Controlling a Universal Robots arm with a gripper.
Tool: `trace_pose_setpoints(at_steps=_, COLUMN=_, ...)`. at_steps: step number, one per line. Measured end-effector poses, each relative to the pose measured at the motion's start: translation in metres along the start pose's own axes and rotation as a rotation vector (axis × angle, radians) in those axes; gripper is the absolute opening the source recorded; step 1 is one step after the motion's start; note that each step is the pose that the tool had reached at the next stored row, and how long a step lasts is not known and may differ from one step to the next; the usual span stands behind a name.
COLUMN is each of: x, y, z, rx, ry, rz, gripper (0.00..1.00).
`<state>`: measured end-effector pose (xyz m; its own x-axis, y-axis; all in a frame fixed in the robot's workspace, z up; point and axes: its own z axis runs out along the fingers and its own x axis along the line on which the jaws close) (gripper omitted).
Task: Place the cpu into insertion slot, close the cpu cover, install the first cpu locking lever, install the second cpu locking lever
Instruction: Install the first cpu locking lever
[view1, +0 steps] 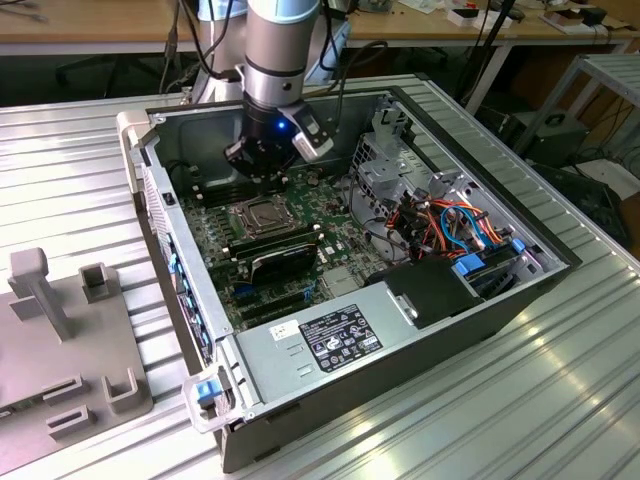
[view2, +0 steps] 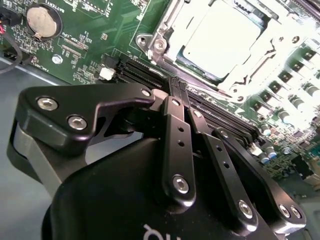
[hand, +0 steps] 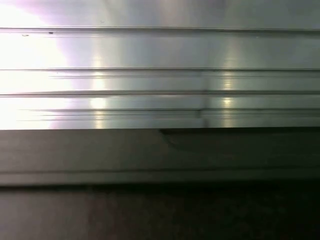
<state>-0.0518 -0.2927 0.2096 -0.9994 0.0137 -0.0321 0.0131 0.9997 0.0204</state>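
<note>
Already the cpu (view2: 220, 42) sits in the insertion slot (view2: 175, 25) under the cpu cover (view2: 260, 65), upper right in the second wrist view, beyond the claw (view2: 175, 87), fingers together, empty.

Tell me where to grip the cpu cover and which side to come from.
Probably the thin outer rim of the cpu cover, pinched from above at an edge away from its hinge; which edge is hinged I cannot tell. It lies flat around the cpu, and its central window leaves only narrow metal strips to hold.
</note>
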Motion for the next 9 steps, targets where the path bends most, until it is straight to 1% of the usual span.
trace_pose_setpoints(at_steps=5, x=-0.0036, y=0.0002, z=0.0026, rx=0.0001, ry=0.0001, rz=0.0, gripper=0.11)
trace_pose_setpoints(at_steps=9, x=-0.0044, y=0.0002, z=0.0035, rx=0.0, ry=0.0001, rz=0.0, gripper=0.11)
